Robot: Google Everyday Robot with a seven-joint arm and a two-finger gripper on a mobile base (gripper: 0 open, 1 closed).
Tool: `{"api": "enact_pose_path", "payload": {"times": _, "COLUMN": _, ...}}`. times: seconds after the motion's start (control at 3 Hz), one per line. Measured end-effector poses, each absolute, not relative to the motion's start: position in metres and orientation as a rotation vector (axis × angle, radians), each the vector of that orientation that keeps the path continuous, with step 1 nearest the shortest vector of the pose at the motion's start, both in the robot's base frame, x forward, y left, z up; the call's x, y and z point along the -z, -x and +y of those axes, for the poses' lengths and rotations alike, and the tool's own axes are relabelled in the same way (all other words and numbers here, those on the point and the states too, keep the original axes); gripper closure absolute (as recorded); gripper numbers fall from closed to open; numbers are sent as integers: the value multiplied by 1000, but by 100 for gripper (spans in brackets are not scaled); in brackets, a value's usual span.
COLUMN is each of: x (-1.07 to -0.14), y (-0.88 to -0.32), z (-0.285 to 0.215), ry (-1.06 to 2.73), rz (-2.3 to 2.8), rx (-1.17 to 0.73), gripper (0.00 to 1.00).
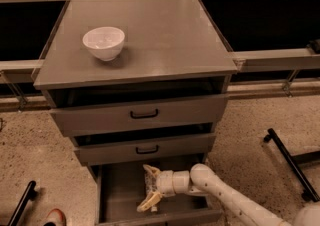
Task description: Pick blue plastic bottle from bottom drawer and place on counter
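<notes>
The bottom drawer of the grey cabinet is pulled out. My gripper reaches into it from the right on a white arm. Its two tan fingers are spread, one toward the drawer's back and one toward its front. The blue plastic bottle shows as a pale speckled shape between the fingers, mostly hidden by them, low over the drawer floor. The counter is the flat grey top of the cabinet, above.
A white bowl stands on the counter's left side. The top drawer and middle drawer, with black handles, are slightly open and overhang the bottom drawer. Black frame legs stand on the floor at right and at lower left.
</notes>
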State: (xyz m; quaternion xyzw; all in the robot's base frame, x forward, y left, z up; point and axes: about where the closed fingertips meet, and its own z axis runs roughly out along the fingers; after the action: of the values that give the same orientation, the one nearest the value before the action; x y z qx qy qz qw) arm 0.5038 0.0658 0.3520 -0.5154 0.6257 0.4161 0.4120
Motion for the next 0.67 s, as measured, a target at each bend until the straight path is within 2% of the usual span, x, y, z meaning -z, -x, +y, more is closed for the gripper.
{"api": "enact_pose_path", "payload": {"times": 0.67, "x": -336, "y": -509, "z": 62, "ry": 1309, "rz": 1502, "rx": -1093, "gripper": 0}}
